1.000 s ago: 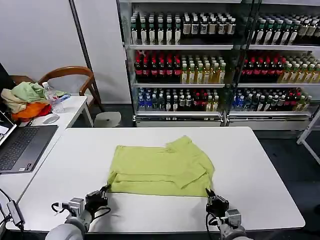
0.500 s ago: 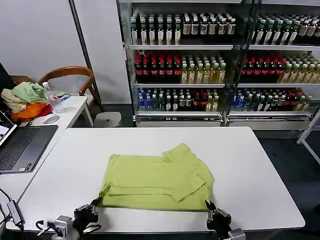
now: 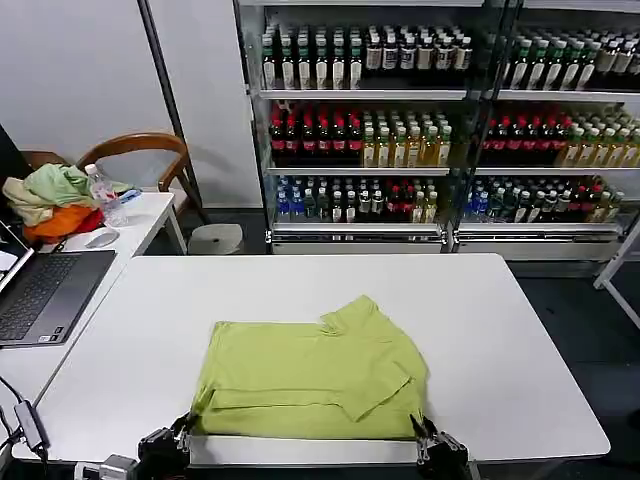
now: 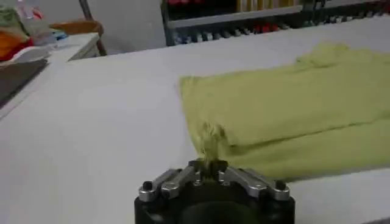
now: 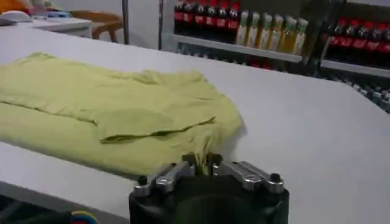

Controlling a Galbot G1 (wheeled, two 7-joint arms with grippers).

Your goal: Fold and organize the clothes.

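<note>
The clothes are one lime yellow-green T-shirt (image 3: 312, 378), folded lengthwise and lying flat near the front edge of the white table (image 3: 500, 330). A sleeve (image 3: 365, 312) sticks up at its far side. My left gripper (image 3: 184, 434) is shut on the shirt's near left corner. My right gripper (image 3: 421, 436) is shut on the near right corner. In the left wrist view the fabric (image 4: 286, 122) bunches into the left gripper (image 4: 209, 165). In the right wrist view the shirt (image 5: 109, 109) pinches into the right gripper (image 5: 203, 159).
A laptop (image 3: 40, 292) lies on the side table at left, with a heap of pale green and orange garments (image 3: 55, 200), a water bottle (image 3: 103, 195) and a wooden chair (image 3: 140, 150) behind. Shelves of drink bottles (image 3: 440, 130) fill the back.
Both grippers have pulled the shirt toward the table's front edge; its near hem now lies close to the edge, and the arms have dropped lower in the head view.
</note>
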